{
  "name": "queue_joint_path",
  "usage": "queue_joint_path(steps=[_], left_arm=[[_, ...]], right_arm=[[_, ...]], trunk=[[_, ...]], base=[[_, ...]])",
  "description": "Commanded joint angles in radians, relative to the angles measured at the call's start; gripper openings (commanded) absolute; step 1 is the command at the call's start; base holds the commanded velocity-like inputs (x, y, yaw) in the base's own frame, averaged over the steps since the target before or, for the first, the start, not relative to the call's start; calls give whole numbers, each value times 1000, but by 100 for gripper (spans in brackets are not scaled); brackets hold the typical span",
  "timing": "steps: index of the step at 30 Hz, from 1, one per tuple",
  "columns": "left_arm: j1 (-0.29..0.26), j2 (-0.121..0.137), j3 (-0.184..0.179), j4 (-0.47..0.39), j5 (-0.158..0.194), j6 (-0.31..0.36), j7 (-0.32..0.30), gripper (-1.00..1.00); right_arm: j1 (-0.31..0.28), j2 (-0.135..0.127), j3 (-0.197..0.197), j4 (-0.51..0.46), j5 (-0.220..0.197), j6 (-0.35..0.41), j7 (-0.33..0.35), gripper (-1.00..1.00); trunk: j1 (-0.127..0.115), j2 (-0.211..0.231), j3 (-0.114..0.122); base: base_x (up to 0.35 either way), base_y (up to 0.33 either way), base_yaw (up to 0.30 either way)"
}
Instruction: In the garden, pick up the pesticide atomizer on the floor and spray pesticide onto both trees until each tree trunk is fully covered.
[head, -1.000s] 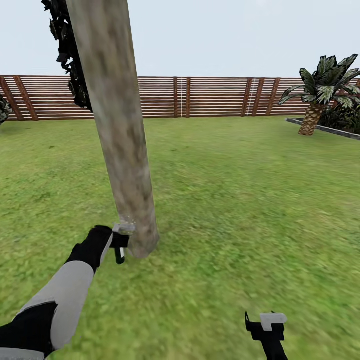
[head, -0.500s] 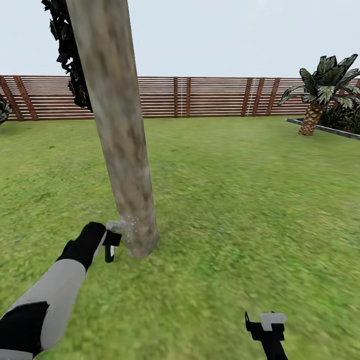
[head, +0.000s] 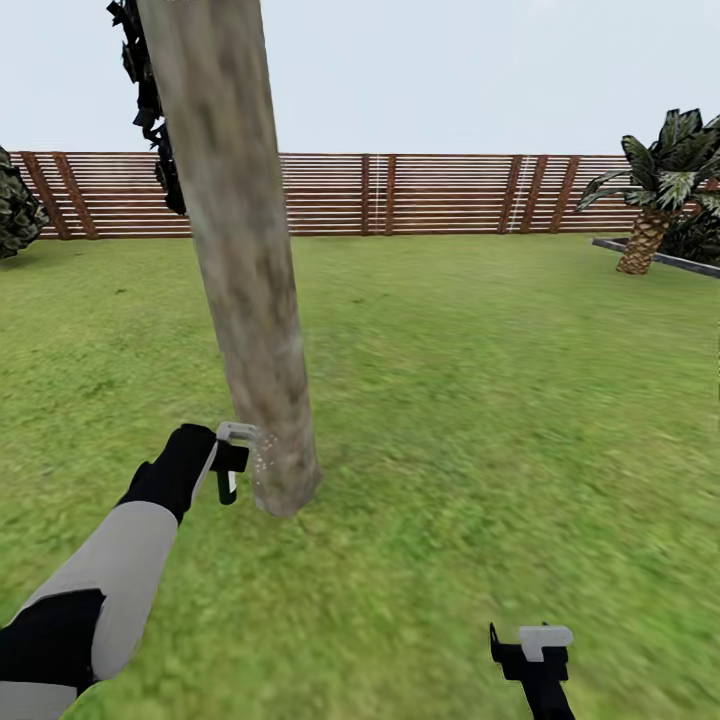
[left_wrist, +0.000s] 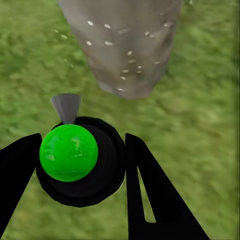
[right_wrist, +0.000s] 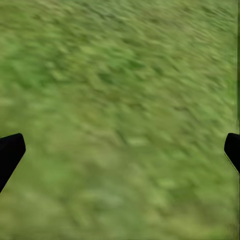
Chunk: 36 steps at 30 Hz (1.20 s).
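Observation:
A thick, mottled grey-brown tree trunk rises from the lawn just ahead, left of centre. My left gripper is at its base, shut on the pesticide atomizer. In the left wrist view the atomizer is a black round body with a bright green top and a grey nozzle, held between the black fingers and pointing at the trunk. White spray specks dot the bark there. My right gripper hangs low over grass at the lower right, open and empty.
Green lawn spreads all around, closed off by a brown slat fence. A palm and a raised bed edge stand at the far right. There is a dark bush at the far left, and dark foliage behind the trunk.
The head view has swung slightly left. My left gripper with the atomizer has drawn back a little and then risen slightly at the trunk's base. The right gripper is unchanged.

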Motion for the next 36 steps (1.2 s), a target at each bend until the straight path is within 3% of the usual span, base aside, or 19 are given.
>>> queue_joint_path(steps=[1, 14, 25, 36], left_arm=[[0, -1, 4, -1, -11, 4, -9, -100], [0, 1, 4, -2, -12, 4, -8, -100], [2, 4, 4, -24, -14, 6, -8, -100], [8, 17, 6, -31, -16, 13, -7, -100]], right_arm=[[0, 0, 9, 0, -5, -1, -5, 100], [0, 0, 9, 0, -4, -1, -4, 100], [0, 0, 9, 0, -4, -1, -4, 100], [0, 0, 9, 0, -4, -1, -4, 100]], trunk=[[0, 0, -1], [0, 0, -1], [0, 0, -1], [0, 0, -1]], base=[[-81, -271, 1], [-149, -247, 0], [180, -216, 0], [34, -271, 249]])
